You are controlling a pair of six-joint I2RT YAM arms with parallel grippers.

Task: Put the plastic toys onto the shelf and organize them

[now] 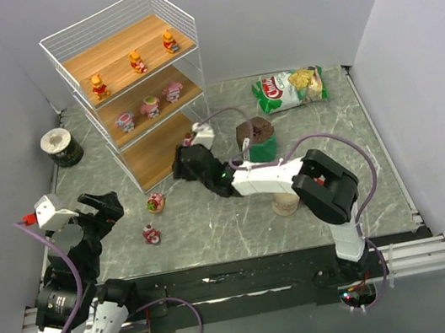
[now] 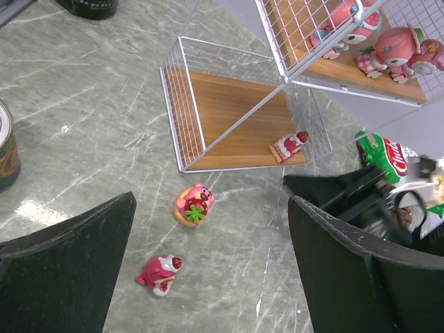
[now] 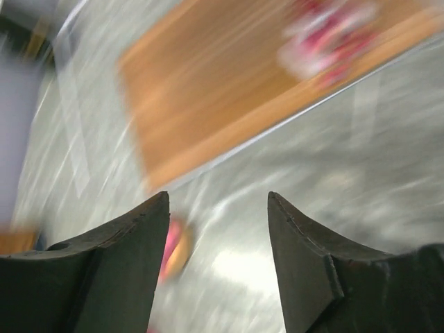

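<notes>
2 toys (image 1: 155, 202) lie beside shelf (image 1: 115, 53).

A robot lab cell: plain grey walls (image 1: 281, 3) enclose a marbled table (image 1: 216, 227).

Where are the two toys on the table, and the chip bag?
Pink toy with green leaf (image 2: 193, 205), left wrist view, its middle.
Pink-and-white toy (image 2: 159, 272), left wrist view, its body.
Chip bag (image 1: 291, 88), top external view, its printed front.

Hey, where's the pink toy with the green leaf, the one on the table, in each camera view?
Top external: the pink toy sits on the table, just in front of the shelf.
Left wrist: centre of picture, below the bottom tier.
Right wrist: probably the blurred pink blob low left; too smeared to confirm.
Shared landmark: the shelf's bottom tier.
</notes>
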